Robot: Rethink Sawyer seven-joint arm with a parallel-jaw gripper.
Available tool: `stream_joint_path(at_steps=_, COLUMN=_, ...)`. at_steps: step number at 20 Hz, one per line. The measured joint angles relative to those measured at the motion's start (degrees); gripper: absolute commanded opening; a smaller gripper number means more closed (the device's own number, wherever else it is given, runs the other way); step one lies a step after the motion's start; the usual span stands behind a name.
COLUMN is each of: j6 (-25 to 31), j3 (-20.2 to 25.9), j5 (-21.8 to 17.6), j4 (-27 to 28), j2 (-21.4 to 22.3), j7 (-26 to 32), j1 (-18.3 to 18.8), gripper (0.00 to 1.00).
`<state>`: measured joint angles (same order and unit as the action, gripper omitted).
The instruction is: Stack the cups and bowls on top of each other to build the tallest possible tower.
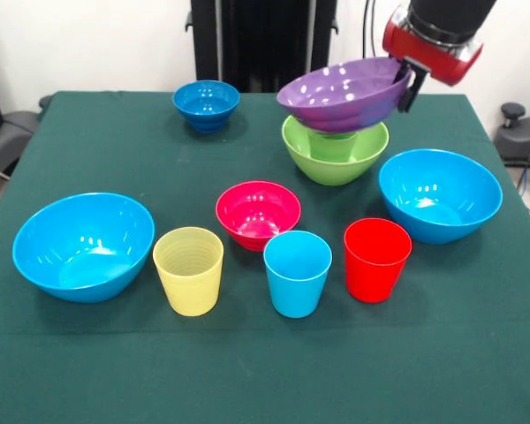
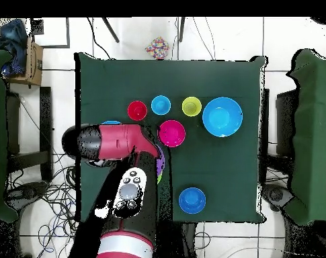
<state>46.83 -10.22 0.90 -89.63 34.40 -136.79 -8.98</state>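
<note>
Purple bowl (image 1: 343, 95): tilted, directly above the lime-green bowl (image 1: 334, 159), its low side nearest the green cup (image 1: 332, 146) nested inside.
Jaws (image 1: 406, 84): clamped on the purple bowl's right rim.
Desk (image 1: 115, 150): remaining pieces unstacked.

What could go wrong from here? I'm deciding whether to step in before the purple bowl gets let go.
1. The purple bowl hangs tilted in the gripper, held by one rim over the green cup inside the lime-green bowl. Released at that angle, it may slide off.
2. Pushing down off-centre could tip the green cup.
3. A falling bowl could hit the light blue bowl or red cup nearby.
</note>
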Motion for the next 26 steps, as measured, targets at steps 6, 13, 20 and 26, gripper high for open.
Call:
stream_joint_path(at_steps=6, j6=-1.3, j3=-0.3, j5=0.0, j4=-1.7, j2=-1.7, j7=0.0, j1=0.0, gripper=0.00)
stream_joint_path(at_steps=13, j6=-1.0, j3=-0.9, j5=0.0, j4=-2.4, j2=-1.7, j7=0.0, j1=0.1, gripper=0.00)
stream_joint_path(at_steps=20, j6=-0.5, j3=-1.5, j5=0.1, j4=-2.4, j2=-1.4, j7=0.0, j1=0.2, gripper=0.00)
stream_joint_path(at_steps=26, j6=-0.5, j3=-2.3, j5=0.1, j4=-2.4, j2=-1.6, j7=0.0, j1=0.1, gripper=0.00)
